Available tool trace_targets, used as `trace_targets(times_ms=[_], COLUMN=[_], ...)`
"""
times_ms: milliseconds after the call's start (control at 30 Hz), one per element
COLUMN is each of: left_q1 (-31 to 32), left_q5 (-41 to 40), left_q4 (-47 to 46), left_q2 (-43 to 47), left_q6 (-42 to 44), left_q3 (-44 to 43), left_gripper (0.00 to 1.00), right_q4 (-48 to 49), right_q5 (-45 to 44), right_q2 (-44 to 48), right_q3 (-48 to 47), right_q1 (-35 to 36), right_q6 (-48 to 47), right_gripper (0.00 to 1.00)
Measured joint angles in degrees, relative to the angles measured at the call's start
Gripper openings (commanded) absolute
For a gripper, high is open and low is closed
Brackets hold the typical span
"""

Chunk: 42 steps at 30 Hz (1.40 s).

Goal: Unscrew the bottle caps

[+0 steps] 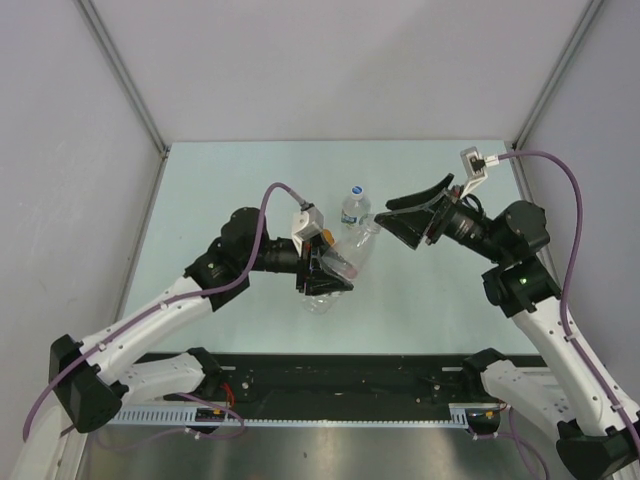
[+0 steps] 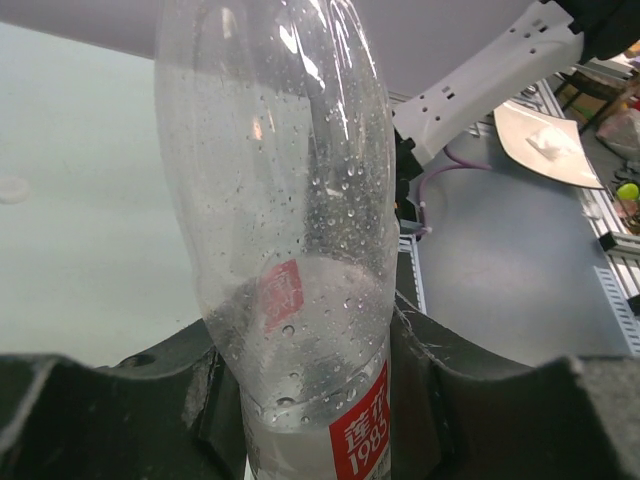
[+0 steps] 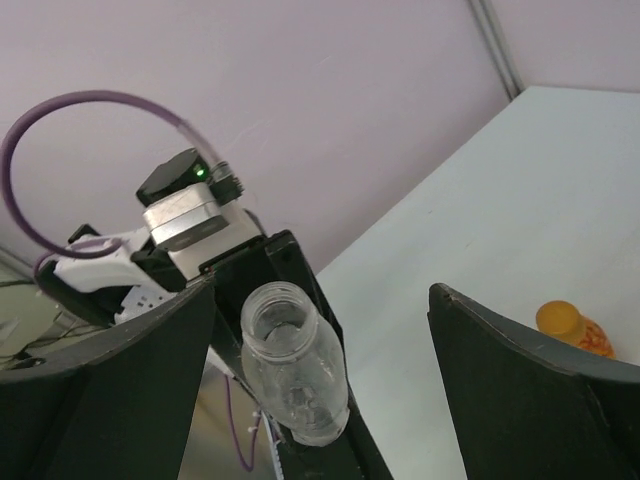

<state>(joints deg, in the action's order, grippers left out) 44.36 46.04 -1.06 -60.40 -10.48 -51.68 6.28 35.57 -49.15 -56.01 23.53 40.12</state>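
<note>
1. One slim clear bottle (image 1: 348,260), droplet-beaded and red-labelled, has its neck uncapped and tilts toward 2 o'clock at mid-table.
2. Left gripper (image 1: 325,276) clamps its lower body.
3. Right gripper (image 3: 320,295) is spread wide, at 2 o'clock of the mouth.

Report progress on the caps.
Done: the slim bottle shows an open neck. In hand: the left gripper clamps it in its jaws; the right gripper hovers at its mouth, jaws open. Left: the blue-label bottle has its cap on; the orange bottle looks capped.
</note>
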Motion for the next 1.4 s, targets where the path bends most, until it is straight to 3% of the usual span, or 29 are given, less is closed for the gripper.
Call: trace_targets(times_ms=[233, 700, 800, 900, 933, 1000, 1033, 1067, 1233, 1300, 1400], left_q1=[0.15, 0.48, 0.57, 0.59, 0.59, 0.61, 0.61, 0.61, 0.63, 0.61, 0.83], left_q5=[3.52, 4.17, 4.17, 4.02, 3.89, 3.89, 3.85, 3.78, 2.97, 1.62, 0.04], left_q4=[-0.37, -0.11, 0.07, 0.31, 0.44, 0.28, 0.28, 0.28, 1.29, 2.29, 3.06], left_q2=[-0.74, -0.98, -1.01, -1.09, -1.14, -1.18, -1.18, -1.18, -1.16, -1.09, -0.55], left_q6=[-0.17, -0.07, -0.07, -0.11, -0.09, -0.04, -0.04, -0.11, 0.24, 0.11, 0.52], left_q3=[-1.05, -1.68, -1.68, -1.68, -1.68, -1.68, -1.68, -1.7, -2.14, -2.4, -2.47], left_gripper=[0.0, 0.02, 0.03, 0.06, 0.08, 0.18, 0.24, 0.38, 0.69, 0.94, 1.0], right_q4=[-1.51, -5.16, -5.03, -4.39, -4.11, -3.91, -3.87, -3.89, -3.61, -3.45, -3.45], right_q5=[1.88, 0.31, -0.28, -0.31, -0.22, -0.22, -0.22, -0.26, -0.46, -0.48, -0.66], right_q2=[1.84, 1.68, 1.68, 1.62, 1.6, 1.57, 1.51, 1.44, 1.4, 1.44, 1.46], right_q3=[0.0, 0.0, 0.0, 0.0, 0.0, 0.0, 0.0, 0.0, 0.0, 0.0, 0.0], right_q1=[3.82, 7.76, 7.82, 7.98, 8.26, 8.35, 8.39, 8.39, 8.63, 8.66, 8.66], right_q6=[-2.49, -6.58, -6.71, -6.84, -6.86, -7.08, -7.17, -7.37, -7.58, -7.69, -7.67], right_gripper=[0.89, 0.66, 0.54, 0.35, 0.25, 0.14, 0.01, 0.0, 0.0, 0.0, 0.0])
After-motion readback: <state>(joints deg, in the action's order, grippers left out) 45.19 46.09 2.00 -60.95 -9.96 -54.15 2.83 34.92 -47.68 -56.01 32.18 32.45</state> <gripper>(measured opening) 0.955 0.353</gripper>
